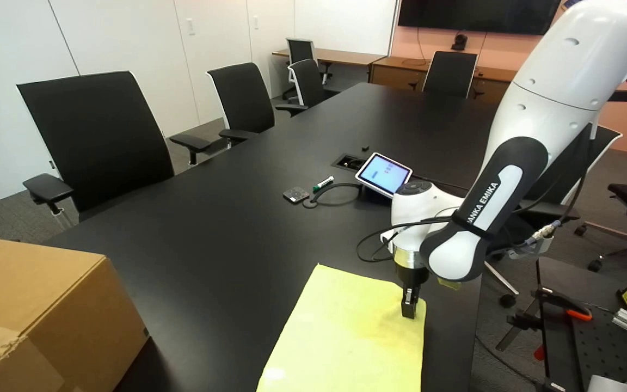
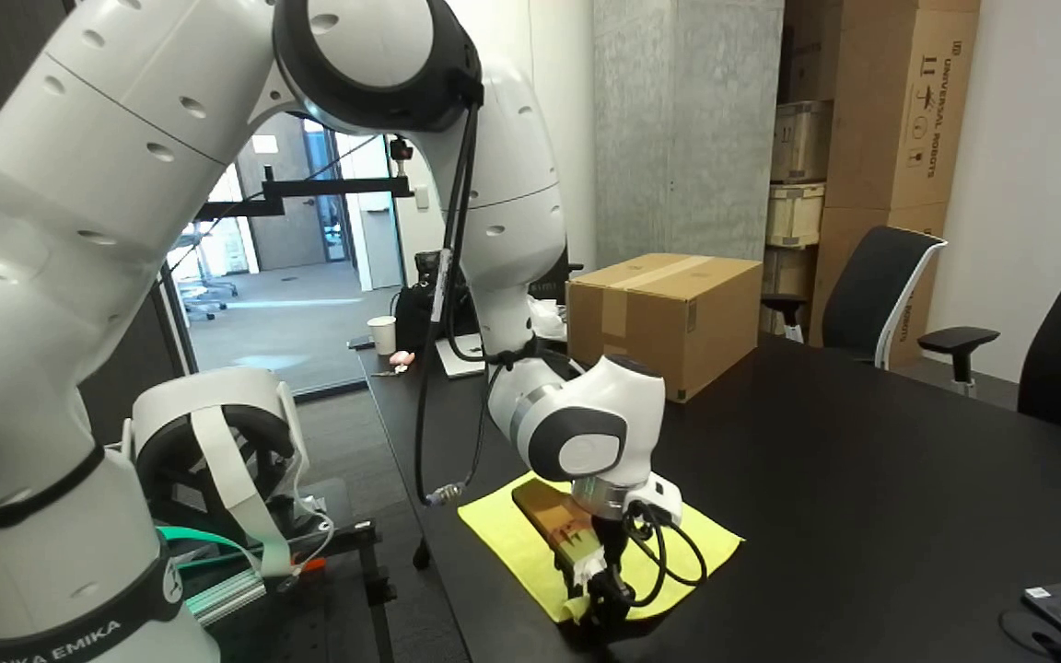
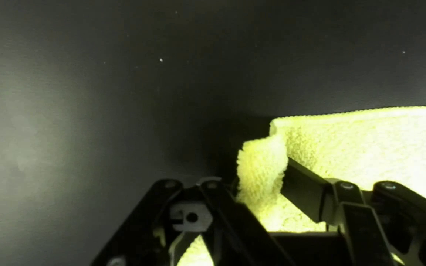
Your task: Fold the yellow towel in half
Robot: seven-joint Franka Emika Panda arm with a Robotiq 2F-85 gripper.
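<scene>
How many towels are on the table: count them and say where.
1: the towel lies on the table, reaching the gripper; any under the towel would be hidden.

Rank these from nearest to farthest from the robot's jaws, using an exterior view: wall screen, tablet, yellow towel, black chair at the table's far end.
1. Yellow towel: touching the jaws near one corner.
2. Tablet: farther along the table.
3. Black chair: at the table's far end.
4. Wall screen: beyond the chair, higher up.
</scene>
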